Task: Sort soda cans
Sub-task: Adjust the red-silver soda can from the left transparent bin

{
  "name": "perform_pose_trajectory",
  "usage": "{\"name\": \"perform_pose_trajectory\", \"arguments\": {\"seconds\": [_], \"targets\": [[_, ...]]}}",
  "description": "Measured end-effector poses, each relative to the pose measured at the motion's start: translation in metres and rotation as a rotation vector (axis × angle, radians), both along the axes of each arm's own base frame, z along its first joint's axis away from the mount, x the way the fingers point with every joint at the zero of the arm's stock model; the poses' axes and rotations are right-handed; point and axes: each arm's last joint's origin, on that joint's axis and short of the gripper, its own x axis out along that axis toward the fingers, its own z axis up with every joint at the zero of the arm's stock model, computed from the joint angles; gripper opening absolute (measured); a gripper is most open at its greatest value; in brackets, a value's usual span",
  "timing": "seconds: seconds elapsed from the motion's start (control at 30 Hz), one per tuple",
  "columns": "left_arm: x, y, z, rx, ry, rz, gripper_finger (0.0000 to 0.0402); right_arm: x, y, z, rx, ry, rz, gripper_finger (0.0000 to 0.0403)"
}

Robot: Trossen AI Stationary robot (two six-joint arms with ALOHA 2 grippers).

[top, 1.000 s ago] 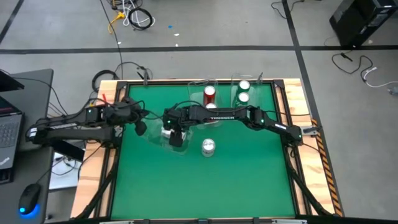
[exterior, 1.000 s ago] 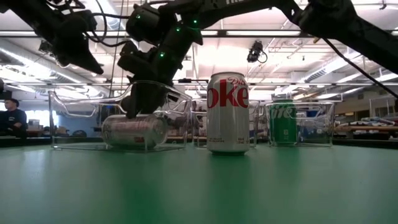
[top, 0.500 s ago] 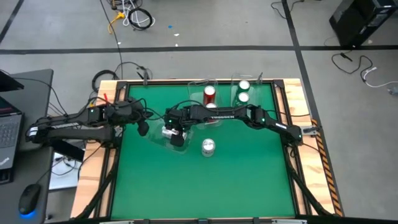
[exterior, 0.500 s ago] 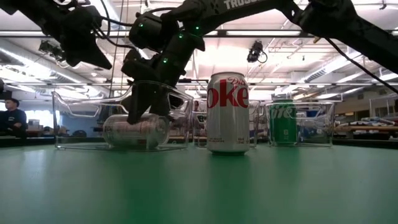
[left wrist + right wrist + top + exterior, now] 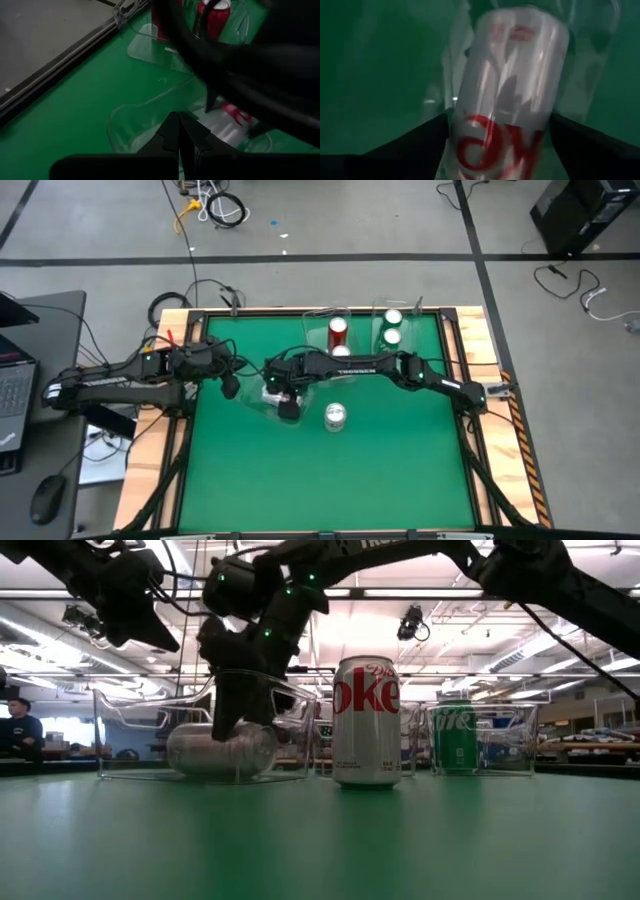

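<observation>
- Now, the landmark is the upright silver can (image 5: 366, 720) with red lettering, standing on the smooth green table (image 5: 330, 480) outside any bin.
- Just to that can's left in the low view stands a clear plastic bin (image 5: 130, 730) with thin glossy walls; a second silver can (image 5: 218, 749), a smooth cylinder, lies on its side inside it.
- The right gripper (image 5: 243, 718) reaches down into that bin from a long dark arm stretched across the table, its fingers on either side of the lying can and closed on it; the right wrist view shows the can (image 5: 507, 95) between both dark fingers.
- The left gripper (image 5: 228, 385) hangs above the table on the far side of the bin from the upright can, its fingers pressed together on nothing.
- Behind the upright can sit two more clear bins: one holding two red cans (image 5: 337, 331), one holding two green cans (image 5: 391, 336).
</observation>
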Motion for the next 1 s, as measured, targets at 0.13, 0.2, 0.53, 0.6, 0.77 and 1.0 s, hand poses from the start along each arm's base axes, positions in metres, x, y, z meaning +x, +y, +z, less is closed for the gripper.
{"name": "perform_pose_trajectory", "arguments": {"seconds": [0.13,0.2,0.53,0.6,0.77,1.0], "targets": [[0.0,0.0,0.0,0.009,0.001,-0.008,0.0001,-0.001,0.006,0.015,-0.063,-0.057,0.139,0.0349],[0.001,0.0,0.001,0.012,-0.007,-0.009,0.0001,0.0,0.005,0.018,-0.073,-0.079,0.145,0.0349],[0.001,0.0,0.001,0.014,-0.01,-0.01,0.0001,0.003,0.006,-0.008,-0.058,-0.03,0.095,0.0346],[0.001,0.0,0.002,0.015,-0.013,-0.01,0.0001,0.002,0.0,-0.007,-0.08,-0.021,0.081,0.0345],[0.001,0.0,0.001,0.012,-0.01,-0.009,0.0001,0.001,-0.01,-0.005,-0.079,-0.024,0.05,0.0341],[0.001,0.0,0.001,0.01,-0.008,-0.011,0.0001,0.005,-0.009,-0.012,-0.063,-0.047,0.112,0.0335]]}}
